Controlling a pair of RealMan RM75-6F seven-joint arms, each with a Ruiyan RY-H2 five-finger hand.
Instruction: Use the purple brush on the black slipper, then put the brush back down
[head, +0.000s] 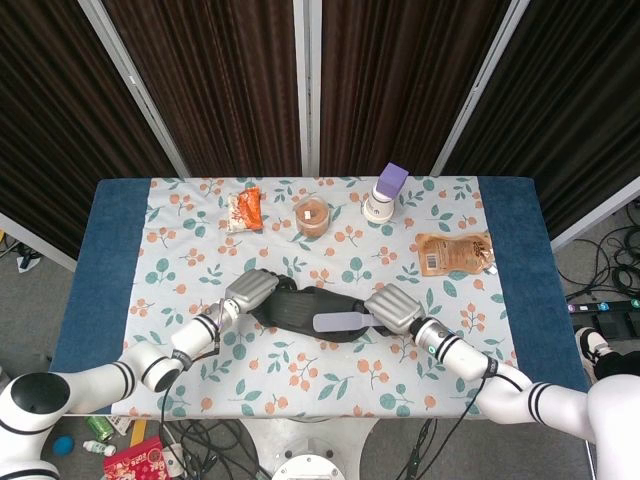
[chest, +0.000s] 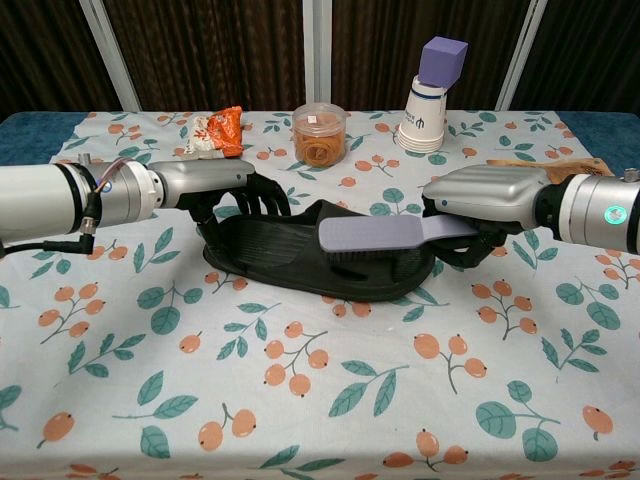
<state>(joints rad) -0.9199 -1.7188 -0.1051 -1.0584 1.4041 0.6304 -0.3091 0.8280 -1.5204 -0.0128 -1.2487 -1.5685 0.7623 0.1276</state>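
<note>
The black slipper (chest: 270, 245) (head: 295, 307) lies near the middle of the floral tablecloth. My left hand (chest: 215, 185) (head: 252, 291) rests on its heel end, fingers curled over the rim. My right hand (chest: 480, 200) (head: 390, 309) grips the handle of the purple brush (chest: 375, 236) (head: 338, 321). The brush head sits bristles down on the slipper's strap and toe part.
At the back stand a stack of paper cups topped by a purple block (chest: 432, 85), a clear tub of snacks (chest: 319, 132) and a red snack bag (chest: 218, 129). A brown pouch (head: 453, 252) lies right of the slipper. The table's near edge lies close below.
</note>
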